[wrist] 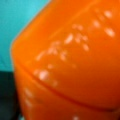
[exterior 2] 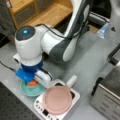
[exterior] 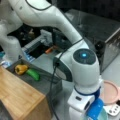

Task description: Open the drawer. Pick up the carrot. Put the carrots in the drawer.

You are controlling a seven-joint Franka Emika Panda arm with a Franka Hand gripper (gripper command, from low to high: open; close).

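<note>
Orange carrot fills our wrist view, right at our gripper and over the light-blue bowl. We cannot tell the fingers' state; the carrot should go to the drawer. The drawer stands open.

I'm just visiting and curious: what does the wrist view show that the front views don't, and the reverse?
Only the wrist view shows the carrot up close: glossy orange filling the picture, teal behind it.

Only the front views show the surroundings: the open drawer holding a yellow piece and a green vegetable, a pink plate, the toaster oven.

Shared: the carrot, an orange spot at the gripper, over the light-blue bowl.
</note>
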